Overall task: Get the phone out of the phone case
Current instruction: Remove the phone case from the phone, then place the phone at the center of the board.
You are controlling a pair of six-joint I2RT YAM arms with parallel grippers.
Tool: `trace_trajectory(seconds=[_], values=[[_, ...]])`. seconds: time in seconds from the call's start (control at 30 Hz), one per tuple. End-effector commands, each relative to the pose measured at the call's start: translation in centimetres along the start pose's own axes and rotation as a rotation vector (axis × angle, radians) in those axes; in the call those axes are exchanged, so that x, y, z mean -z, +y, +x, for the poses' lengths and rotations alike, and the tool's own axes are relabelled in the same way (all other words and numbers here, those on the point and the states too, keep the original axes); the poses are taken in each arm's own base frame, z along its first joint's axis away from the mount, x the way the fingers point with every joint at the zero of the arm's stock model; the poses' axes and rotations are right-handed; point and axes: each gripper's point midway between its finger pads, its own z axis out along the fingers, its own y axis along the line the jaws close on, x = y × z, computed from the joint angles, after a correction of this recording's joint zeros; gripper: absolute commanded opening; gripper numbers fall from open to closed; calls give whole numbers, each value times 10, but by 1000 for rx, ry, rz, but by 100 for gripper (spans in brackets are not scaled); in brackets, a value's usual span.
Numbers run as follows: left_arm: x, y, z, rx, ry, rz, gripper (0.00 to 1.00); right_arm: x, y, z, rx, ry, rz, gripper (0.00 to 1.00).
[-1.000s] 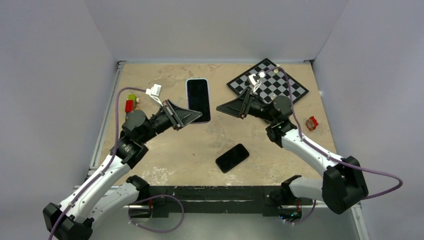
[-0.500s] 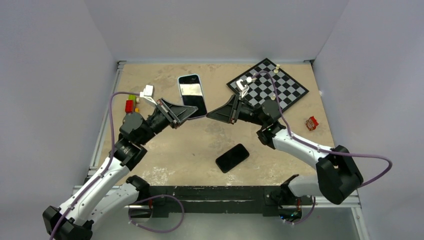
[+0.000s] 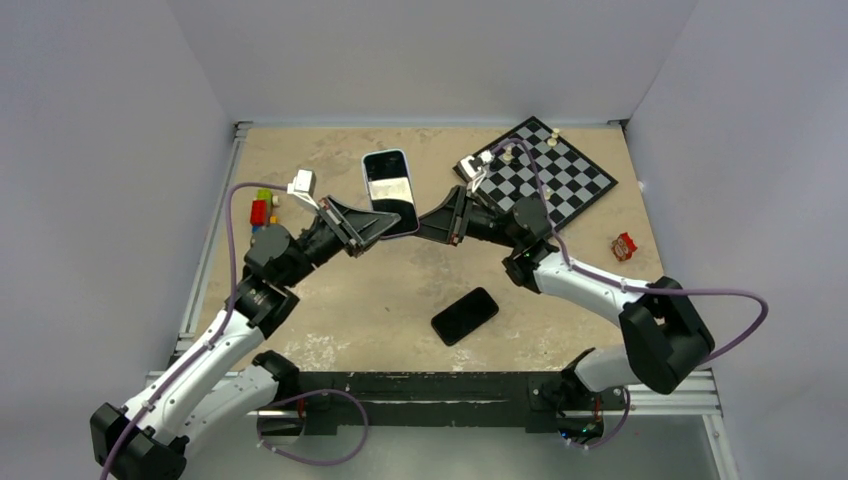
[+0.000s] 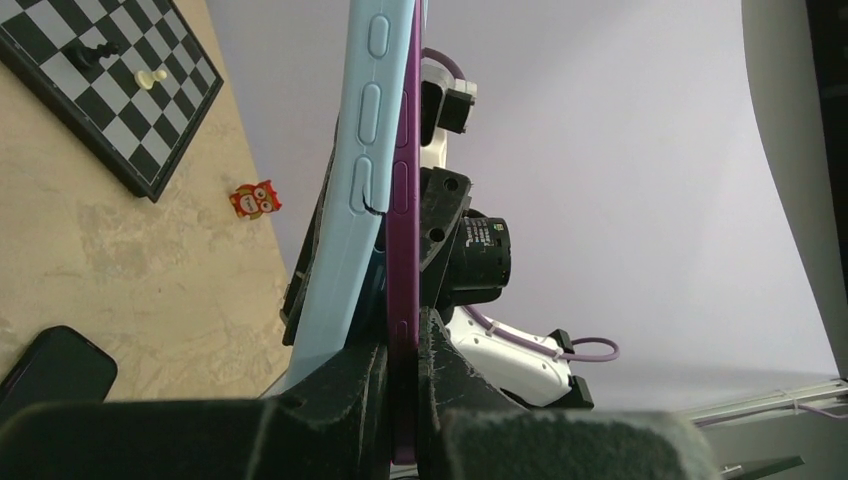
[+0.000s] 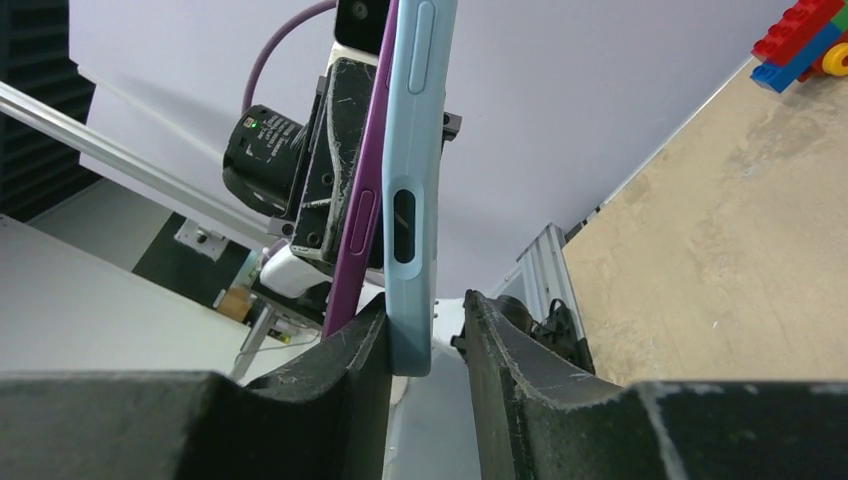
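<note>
**Two arms, one handset.** Right of a pile of coloured building bricks (image 3: 262,205), above the speckled tan worktop (image 3: 340,290), the left tool (image 4: 400,390) is clenched on the bare edge of the purple phone (image 4: 405,230). It holds the handset tilted in the air, towards the far middle of the scene. The soft light-blue phone case (image 4: 355,200) is already peeled off that edge and gapes beside the side buttons.

From the right, the right tool (image 5: 425,335) straddles the case's lip. One pad touches it and the other stands just short, so nothing is pinched there yet.

Done well, this step likely means closing on the case alone, with the purple frame outside the jaws. The case then peels away from the left tool while that grip holds firm. A twist risks reseating the case or dropping the handset.

A black slab phone (image 3: 465,315) lies near, and a black-and-white chessboard (image 3: 560,175) sits far right.
</note>
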Motion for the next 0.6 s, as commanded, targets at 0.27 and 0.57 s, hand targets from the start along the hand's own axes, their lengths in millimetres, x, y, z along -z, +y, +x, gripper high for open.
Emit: trace_trajectory(seconds=[0.27,0.57], values=[[6,-33,12,41,72,163,0,17,-103,-55,53,-223,671,0],[16,3,20,32,66,89,0,113,-154,-80,169,-319,1086,0]])
